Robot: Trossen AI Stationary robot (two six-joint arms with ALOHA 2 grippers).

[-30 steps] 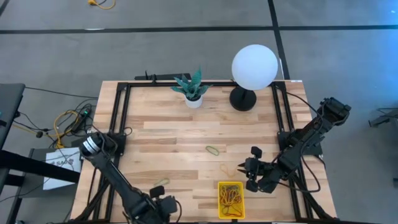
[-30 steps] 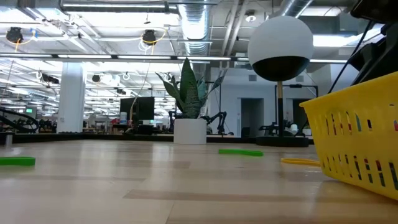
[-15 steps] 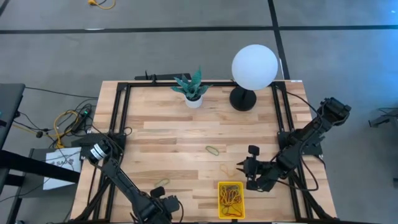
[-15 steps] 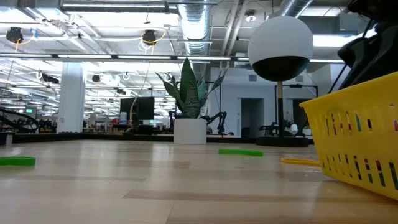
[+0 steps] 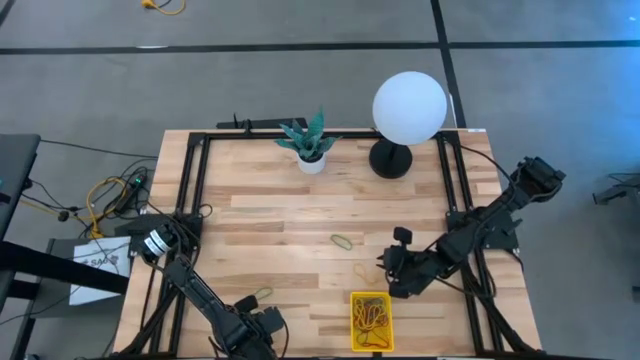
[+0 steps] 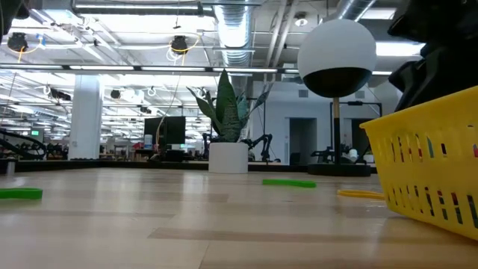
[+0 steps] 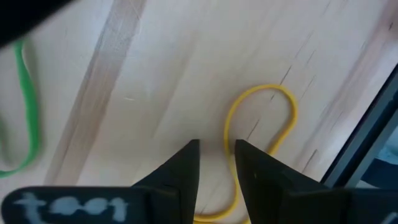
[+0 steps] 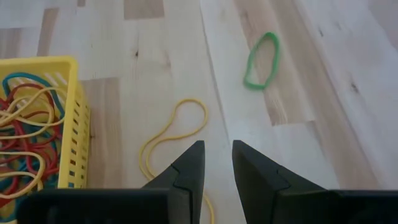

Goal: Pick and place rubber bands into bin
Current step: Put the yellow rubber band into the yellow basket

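Note:
Several coloured rubber bands lie tangled in the yellow bin (image 5: 370, 322) near the table's front edge. My left gripper (image 7: 216, 152) points down, open, low over a yellow rubber band (image 7: 283, 102) at the front left; one strand of it runs between the fingertips. A green band (image 7: 28, 112) lies beside it. My right gripper (image 8: 216, 152) hangs open, slanting down, above a looped yellow band (image 8: 180, 134) lying flat just beyond the bin (image 8: 68, 112). Another green band (image 8: 262, 59) lies flat farther off.
A white plant pot (image 5: 311, 160) and a globe lamp (image 5: 408, 110) stand at the far edge. Black frame rails (image 5: 190, 190) run along the table's sides, one close to my left gripper (image 5: 252, 322). Bare wood lies mid-table.
My left gripper has sunk toward the table and rolled a little, staying open. My right gripper has swung toward the table's left, over the yellow band beside the bin. The bands and the bin lie as they did.

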